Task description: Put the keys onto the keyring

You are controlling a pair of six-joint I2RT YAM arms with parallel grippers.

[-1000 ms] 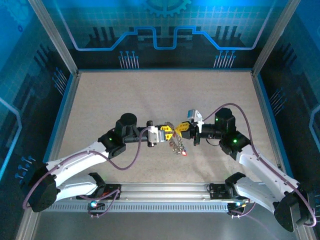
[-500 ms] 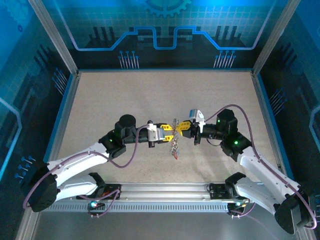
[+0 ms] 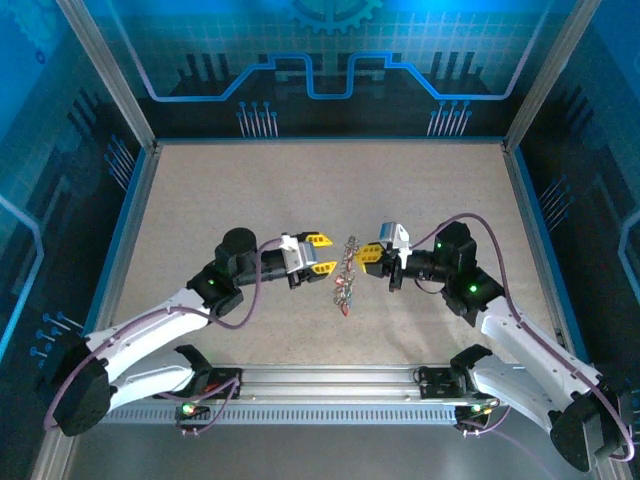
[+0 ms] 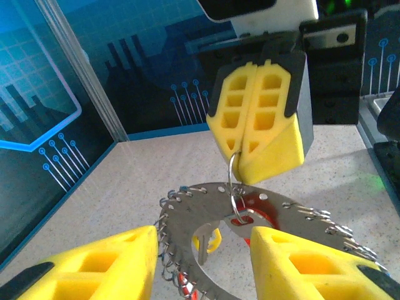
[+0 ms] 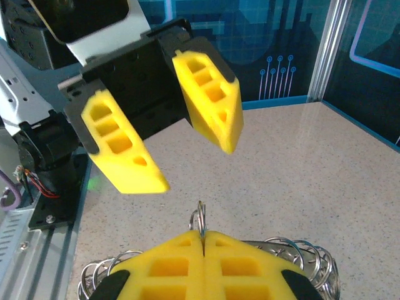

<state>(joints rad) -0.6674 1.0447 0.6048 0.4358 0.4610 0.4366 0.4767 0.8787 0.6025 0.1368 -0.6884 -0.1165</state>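
Note:
The keyring point(image 4: 180, 215), a flat grey metal ring with many small wire loops along its rim, hangs in the air above the table. My right gripper point(image 3: 366, 255) is shut on one small wire loop point(image 5: 200, 219) threaded through that rim. Keys dangle from the keyring: one with a red tag point(image 4: 259, 209), one with a yellow tag point(image 4: 214, 241), and a red one at the lowest point point(image 3: 345, 311). My left gripper point(image 3: 326, 254) stands open just left of the keyring point(image 3: 349, 262), facing it, with nothing between its yellow fingers point(image 4: 81, 269).
The speckled tabletop point(image 3: 250, 200) stretches to the back and sides. Blue panels and aluminium posts point(image 3: 128, 105) wall it in. A metal rail point(image 3: 330, 385) carries both arm bases at the near edge.
My left gripper has opened, let go of the keyring and drawn back to the left. The keyring now hangs from my right gripper alone, its lower end swung a little to the left.

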